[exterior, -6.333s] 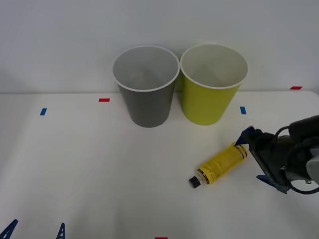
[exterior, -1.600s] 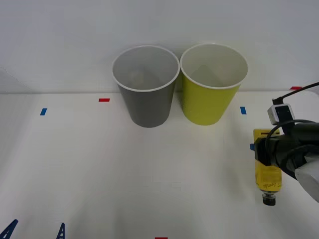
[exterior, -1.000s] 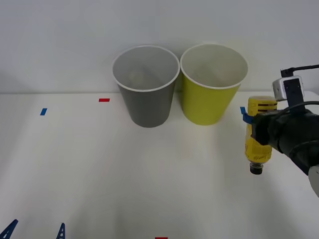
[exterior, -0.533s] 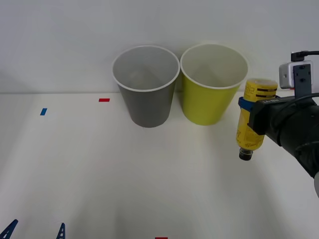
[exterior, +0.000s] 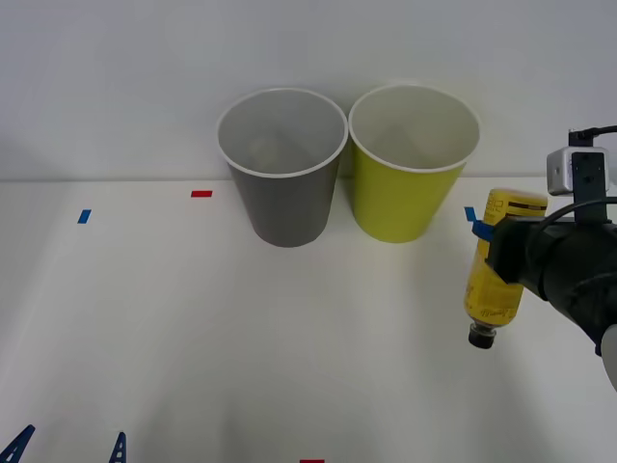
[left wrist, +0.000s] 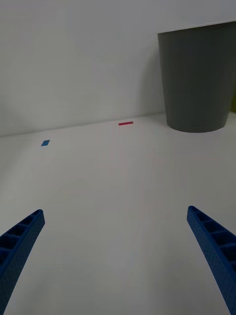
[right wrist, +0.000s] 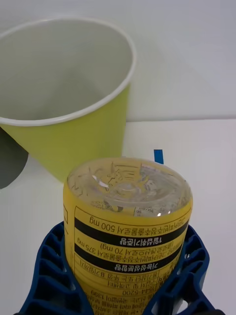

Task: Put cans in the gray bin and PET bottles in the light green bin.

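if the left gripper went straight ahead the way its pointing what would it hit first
Probably nothing soon: the left gripper, open, points across bare table toward the back wall. The gray bin stands off to one side of that line, though depth is hard to judge.

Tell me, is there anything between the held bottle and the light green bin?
Nothing visible stands between them. The right gripper holds the PET bottle cap-down in the air, to the right of the light green bin, whose mouth is open. The gray bin stands on the far side.
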You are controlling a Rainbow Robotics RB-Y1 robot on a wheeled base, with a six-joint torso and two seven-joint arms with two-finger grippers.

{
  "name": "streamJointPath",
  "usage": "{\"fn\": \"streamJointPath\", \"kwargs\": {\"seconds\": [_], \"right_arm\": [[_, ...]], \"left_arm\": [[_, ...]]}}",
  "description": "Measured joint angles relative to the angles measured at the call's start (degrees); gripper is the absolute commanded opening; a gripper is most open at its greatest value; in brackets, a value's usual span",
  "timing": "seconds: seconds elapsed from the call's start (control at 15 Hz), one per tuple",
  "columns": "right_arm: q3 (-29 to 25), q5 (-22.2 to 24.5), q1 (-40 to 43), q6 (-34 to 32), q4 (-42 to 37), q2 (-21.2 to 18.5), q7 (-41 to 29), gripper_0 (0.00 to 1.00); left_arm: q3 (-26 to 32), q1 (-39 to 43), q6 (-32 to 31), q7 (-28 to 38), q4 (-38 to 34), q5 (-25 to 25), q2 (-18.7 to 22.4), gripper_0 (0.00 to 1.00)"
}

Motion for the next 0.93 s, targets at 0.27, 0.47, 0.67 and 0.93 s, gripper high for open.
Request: {"fn": "streamJointPath", "kwargs": {"seconds": [0.27, 0.47, 0.67, 0.93], "right_arm": [[-0.27, 0.18, -2.93, 1.86, 0.00, -2.01, -2.78, 0.00], [-2.22, -2.57, -6.38, 2.55, -0.01, -2.48, -6.03, 0.00], [-4.02, -4.99, -13.18, 9.26, 0.00, -2.28, -10.46, 0.00], [-4.63, -5.34, -21.06, 10.40, -0.01, -2.09, -11.54, 0.00]], "left_arm": [[0.00, 0.00, 0.00, 0.00, 0.00, 0.00, 0.00, 1.00], [0.00, 0.00, 0.00, 0.00, 0.00, 0.00, 0.00, 1.00], [0.00, 0.00, 0.00, 0.00, 0.00, 0.00, 0.00, 1.00], [0.00, 0.00, 0.00, 0.00, 0.00, 0.00, 0.00, 1.00]]}}
